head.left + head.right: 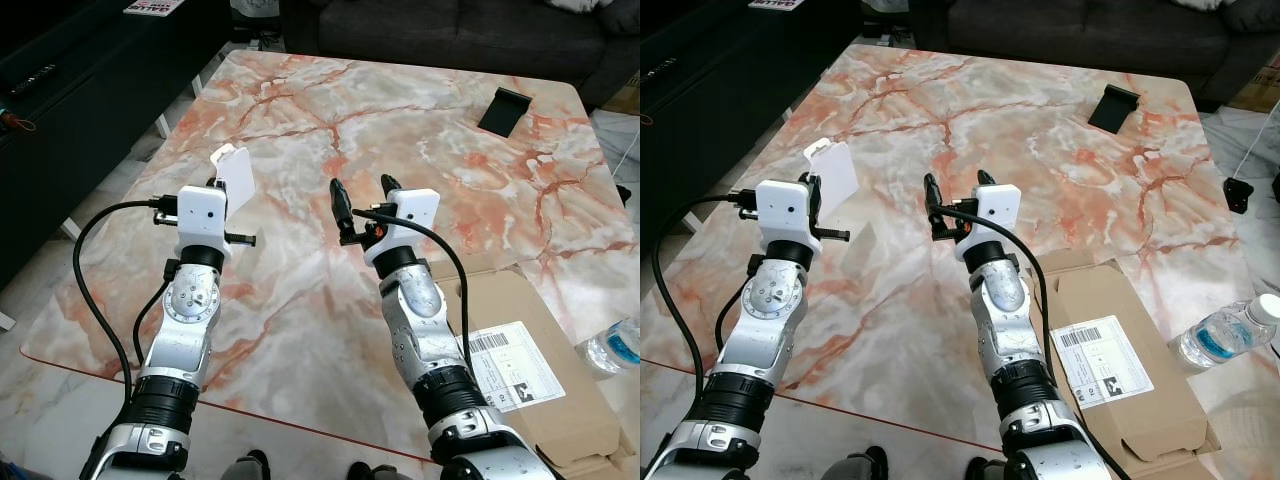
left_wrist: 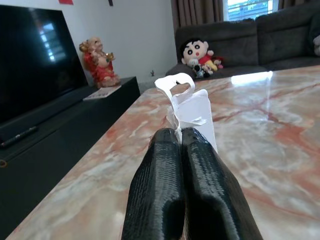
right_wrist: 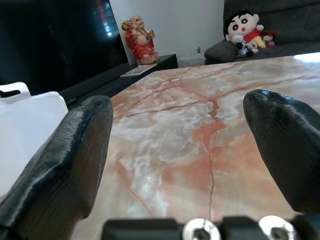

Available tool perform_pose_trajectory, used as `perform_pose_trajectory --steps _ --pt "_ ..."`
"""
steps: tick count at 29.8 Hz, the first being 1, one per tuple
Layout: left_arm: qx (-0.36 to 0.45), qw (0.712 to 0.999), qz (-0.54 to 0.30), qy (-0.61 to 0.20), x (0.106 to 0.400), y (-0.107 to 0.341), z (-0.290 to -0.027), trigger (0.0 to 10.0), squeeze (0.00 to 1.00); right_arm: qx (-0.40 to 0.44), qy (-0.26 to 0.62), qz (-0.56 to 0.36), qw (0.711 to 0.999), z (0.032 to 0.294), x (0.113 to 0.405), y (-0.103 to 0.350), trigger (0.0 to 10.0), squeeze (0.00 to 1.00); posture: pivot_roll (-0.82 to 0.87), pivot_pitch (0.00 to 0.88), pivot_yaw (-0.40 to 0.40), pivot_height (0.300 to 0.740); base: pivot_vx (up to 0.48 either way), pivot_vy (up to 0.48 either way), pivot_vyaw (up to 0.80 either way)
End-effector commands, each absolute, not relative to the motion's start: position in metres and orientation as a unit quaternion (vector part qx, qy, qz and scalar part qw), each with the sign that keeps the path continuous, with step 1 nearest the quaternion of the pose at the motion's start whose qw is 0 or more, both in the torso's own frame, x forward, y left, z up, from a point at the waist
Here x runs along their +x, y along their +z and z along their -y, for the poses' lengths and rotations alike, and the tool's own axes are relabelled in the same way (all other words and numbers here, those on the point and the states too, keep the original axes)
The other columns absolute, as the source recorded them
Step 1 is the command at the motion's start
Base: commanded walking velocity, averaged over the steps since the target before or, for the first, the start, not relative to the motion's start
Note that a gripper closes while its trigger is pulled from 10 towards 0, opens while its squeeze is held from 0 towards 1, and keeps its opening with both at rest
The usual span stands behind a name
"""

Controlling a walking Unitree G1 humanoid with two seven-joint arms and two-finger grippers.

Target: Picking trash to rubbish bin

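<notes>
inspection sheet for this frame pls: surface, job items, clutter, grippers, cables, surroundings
Surface: marble table, bare in the middle.
Job's things: white packaging scrap, held above the table; bin: nothing seen.
Clutter: black stand at the far edge; flattened cardboard box and water bottle on the right.
Grippers: left gripper pinches the scrap; right gripper open, empty.
Cables: black cable loops off the left arm.
Surroundings: sofa, TV cabinet.

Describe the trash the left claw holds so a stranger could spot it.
Over the marble table's left half, the left claw pinches a small white tag. It stands upright, with a hang loop on top, raised off the table.
</notes>
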State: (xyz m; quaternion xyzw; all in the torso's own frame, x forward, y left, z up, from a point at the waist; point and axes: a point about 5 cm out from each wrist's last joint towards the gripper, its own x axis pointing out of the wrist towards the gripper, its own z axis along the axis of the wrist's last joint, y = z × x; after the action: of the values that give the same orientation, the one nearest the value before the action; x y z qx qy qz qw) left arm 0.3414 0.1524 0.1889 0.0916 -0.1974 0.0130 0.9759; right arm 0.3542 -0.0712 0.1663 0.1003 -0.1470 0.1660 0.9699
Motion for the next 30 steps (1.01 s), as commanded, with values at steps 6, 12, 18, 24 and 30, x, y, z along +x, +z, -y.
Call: perform_pose_trajectory --steps 6,12,18,24,30 --pt "0.090 0.974 0.209 -0.002 0.3405 0.1908 -0.1459 10.0 0.00 0.105 0.160 0.157 0.969 0.0754 0.3544 0.1698 10.0 0.00 0.10 0.114 0.004 0.740 -0.289 0.000 0.00" --pt "0.090 0.974 0.209 -0.002 0.3398 0.1897 -0.1470 10.0 0.00 0.105 0.158 0.158 0.969 0.0761 0.3552 0.1701 10.0 0.00 0.11 0.109 0.003 0.740 -0.318 0.000 0.00" --pt "0.088 0.974 0.207 0.002 0.3401 0.1892 -0.1493 10.0 0.00 0.103 0.157 0.155 0.970 0.0764 0.3557 0.1692 10.0 0.00 0.11 0.107 0.001 0.740 -0.313 0.000 0.00" --pt "0.083 0.975 0.206 0.003 0.3407 0.1890 -0.1497 10.0 0.00 0.101 0.159 0.154 0.970 0.0752 0.3553 0.1687 10.0 0.00 0.10 0.110 0.000 0.740 -0.279 0.000 0.00" --pt "0.082 0.975 0.205 -0.001 0.3405 0.1890 -0.1488 10.0 0.00 0.101 0.155 0.150 0.971 0.0782 0.3548 0.1651 10.0 0.00 0.11 0.116 0.000 0.740 -0.277 0.000 0.00"
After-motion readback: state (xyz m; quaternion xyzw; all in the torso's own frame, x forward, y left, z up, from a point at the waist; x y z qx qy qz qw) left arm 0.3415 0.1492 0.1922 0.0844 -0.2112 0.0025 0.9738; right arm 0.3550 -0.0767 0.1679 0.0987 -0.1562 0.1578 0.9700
